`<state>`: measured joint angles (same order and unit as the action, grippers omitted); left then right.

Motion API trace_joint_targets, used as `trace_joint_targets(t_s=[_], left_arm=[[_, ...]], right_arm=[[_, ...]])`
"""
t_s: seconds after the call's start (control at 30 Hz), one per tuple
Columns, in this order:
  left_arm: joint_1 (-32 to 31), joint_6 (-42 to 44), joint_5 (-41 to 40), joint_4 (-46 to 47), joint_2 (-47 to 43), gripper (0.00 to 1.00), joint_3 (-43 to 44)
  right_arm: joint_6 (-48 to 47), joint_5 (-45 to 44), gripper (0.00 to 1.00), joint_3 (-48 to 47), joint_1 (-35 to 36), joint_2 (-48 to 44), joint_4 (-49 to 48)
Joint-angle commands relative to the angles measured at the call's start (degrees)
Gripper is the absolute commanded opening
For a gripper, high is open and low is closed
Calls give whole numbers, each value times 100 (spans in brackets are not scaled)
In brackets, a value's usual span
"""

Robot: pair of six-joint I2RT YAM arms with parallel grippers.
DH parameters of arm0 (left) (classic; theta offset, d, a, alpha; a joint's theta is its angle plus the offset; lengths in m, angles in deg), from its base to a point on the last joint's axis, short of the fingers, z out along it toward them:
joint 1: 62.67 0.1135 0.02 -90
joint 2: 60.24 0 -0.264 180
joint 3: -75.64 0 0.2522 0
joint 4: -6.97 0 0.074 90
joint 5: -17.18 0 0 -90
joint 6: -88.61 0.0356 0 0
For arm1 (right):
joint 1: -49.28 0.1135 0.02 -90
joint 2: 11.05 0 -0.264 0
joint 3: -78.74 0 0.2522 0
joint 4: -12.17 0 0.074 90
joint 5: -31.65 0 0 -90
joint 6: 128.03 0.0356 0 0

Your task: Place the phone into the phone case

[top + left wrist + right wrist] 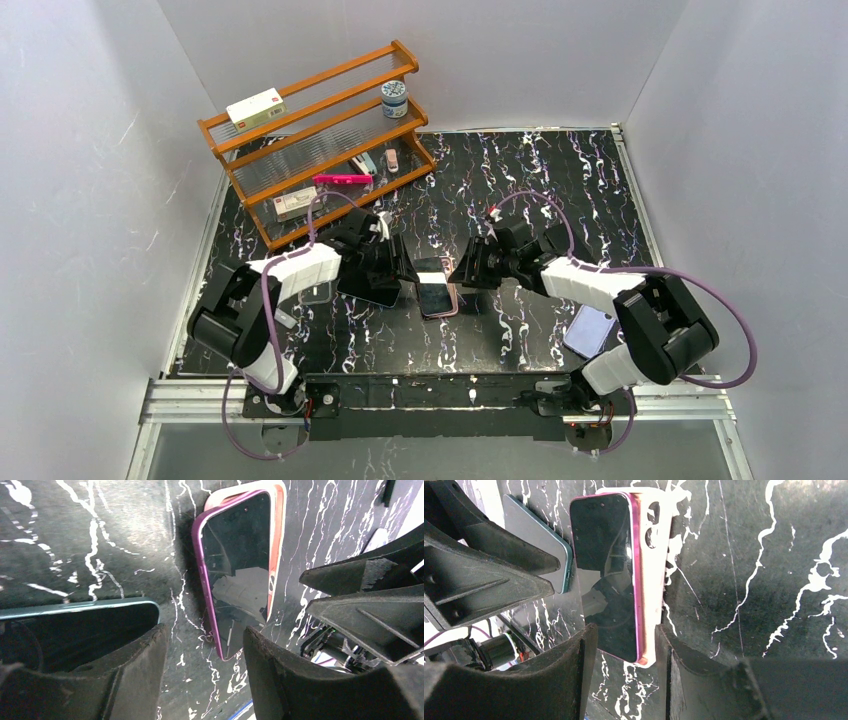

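Observation:
The phone (pixel 436 296), purple-edged with a dark screen, lies face up, skewed across the pale pink phone case (pixel 433 264) on the marble table. In the left wrist view the phone (pixel 237 565) overhangs the case (pixel 278 525) and its near corner sits by my right finger (pixel 280 670). My left gripper (pixel 404 270) (pixel 206 640) stands open at the left edge of the phone. My right gripper (pixel 463 272) (pixel 626 640) is open, its fingers either side of the near end of phone (pixel 609 570) and case (pixel 656 555). Contact is unclear.
A dark teal-edged phone (pixel 362 288) (pixel 75 630) (pixel 536 535) lies left of the task phone, under my left gripper. A lavender phone (pixel 588 331) rests near the right arm's base. A wooden shelf (pixel 320 140) with a box (pixel 256 108), a jar (pixel 394 98) and small items stands back left.

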<state>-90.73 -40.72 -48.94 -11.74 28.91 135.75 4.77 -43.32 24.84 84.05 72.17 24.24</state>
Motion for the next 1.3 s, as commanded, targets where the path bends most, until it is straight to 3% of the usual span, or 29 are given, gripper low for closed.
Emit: trace_joint_targets(t_s=[0.0,0.47,1.07,1.27], left_arm=[[-285,-74,-386,66,151,52,339],[-559,40,-832,101,583,42,513],[-708,-134,-400,469,878,19,551],[-790,-193,-303,635,997,19,619]], right_arm=[[175,435,53,405,-111,-133,-967],[114,437,45,421,-166,284,-1163],[229,614,43,534,-188,768,-1564],[237,652,42,521,-197,856,-1645]])
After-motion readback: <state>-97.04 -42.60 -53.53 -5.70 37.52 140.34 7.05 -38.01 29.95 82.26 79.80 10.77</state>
